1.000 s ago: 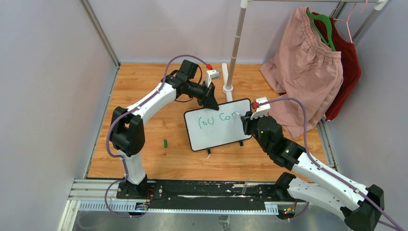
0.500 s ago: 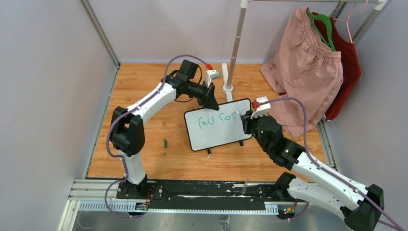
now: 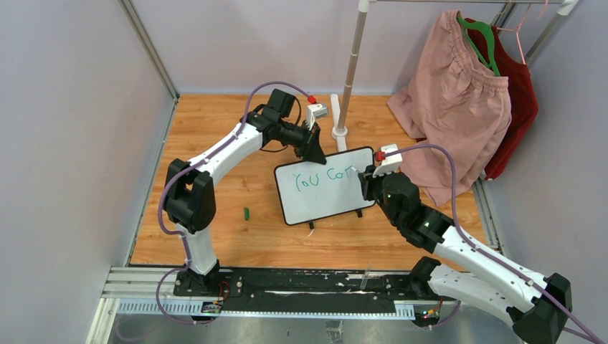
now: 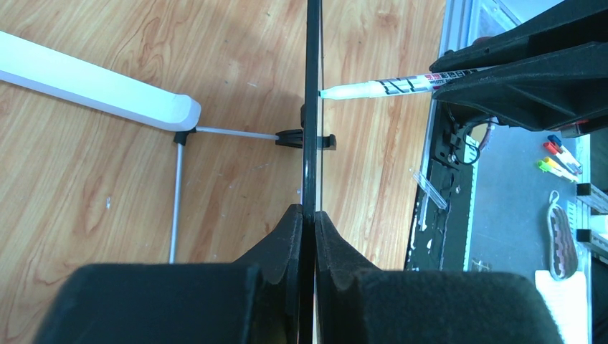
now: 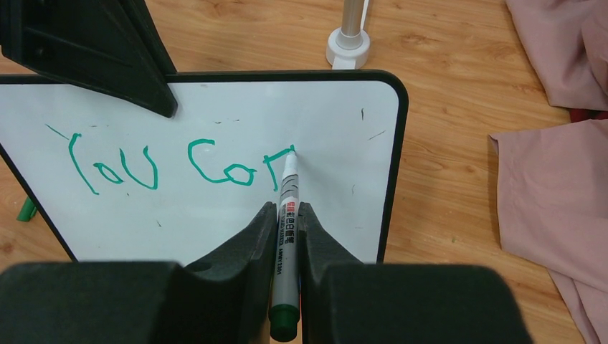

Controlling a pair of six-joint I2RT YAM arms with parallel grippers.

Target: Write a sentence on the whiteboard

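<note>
Whiteboard stood mid-table, its 11 o'clock edge clamped by the left gripper, while the right gripper pinched a marker, tip at the 3 o'clock end of the sentence, where light, steady pressure seemed wise.

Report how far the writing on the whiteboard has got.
Done: the green writing on the whiteboard reads "You" plus two letters of a second word, all on the top line. In hand: the right gripper is shut on the marker, tip on the board at a half-drawn third letter; the left gripper clamps the board's top edge. Left: finishing that word and the sentence; the lower half is blank.
</note>
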